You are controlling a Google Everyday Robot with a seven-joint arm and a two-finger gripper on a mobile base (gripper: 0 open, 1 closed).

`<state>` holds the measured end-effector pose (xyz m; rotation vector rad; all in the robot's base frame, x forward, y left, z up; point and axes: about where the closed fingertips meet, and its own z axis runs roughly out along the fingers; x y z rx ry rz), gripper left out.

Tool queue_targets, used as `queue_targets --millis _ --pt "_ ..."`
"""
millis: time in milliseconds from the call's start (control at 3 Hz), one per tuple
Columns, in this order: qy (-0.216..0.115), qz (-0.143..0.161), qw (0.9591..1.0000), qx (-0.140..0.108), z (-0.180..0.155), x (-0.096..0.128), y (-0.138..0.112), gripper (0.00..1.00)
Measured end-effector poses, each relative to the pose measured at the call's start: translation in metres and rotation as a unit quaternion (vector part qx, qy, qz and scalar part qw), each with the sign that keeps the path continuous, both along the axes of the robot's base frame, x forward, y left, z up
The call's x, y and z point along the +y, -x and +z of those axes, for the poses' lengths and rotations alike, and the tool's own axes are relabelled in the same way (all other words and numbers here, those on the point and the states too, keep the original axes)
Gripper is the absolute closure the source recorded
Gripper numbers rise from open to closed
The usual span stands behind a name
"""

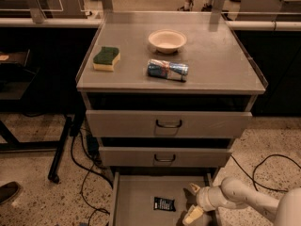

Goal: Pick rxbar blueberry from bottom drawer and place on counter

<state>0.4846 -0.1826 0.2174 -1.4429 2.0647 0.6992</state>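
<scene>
Bar: the rxbar blueberry (164, 204) is laid flat on the floor of the bottom drawer (134, 197), near its middle, and is not touched.
Long axis: it seems to be set across the drawer, slightly skewed; the dim view allows no firmer reading.
Gripper: the gripper (192, 202) is positioned low inside the drawer, just beside the bar, its fingers spread on nothing and its opening turned toward the bar.
Arm: the arm (244, 199) is extended nearly level from the view's lower right.
Counter: the counter (221, 55) is found well above.

Your arm (249, 200): smooth off-white tube, bulging rounded joints. At its left end, near right, the gripper (193, 202): two tan fingers (191, 215), spread apart.
</scene>
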Motion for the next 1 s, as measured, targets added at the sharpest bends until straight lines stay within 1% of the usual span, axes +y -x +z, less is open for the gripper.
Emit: queue_targets --millis 333,667,1000 --pt "0.000 -0.003 1.0000 -0.003 -0.003 0.003 -0.003 0.00" --pt "0.004 -0.012 0.9997 -0.023 -0.009 0.016 -0.001 0.00" --pt "-0.002 -0.034 0.9988 -0.035 -0.040 0.035 -0.017 0.00"
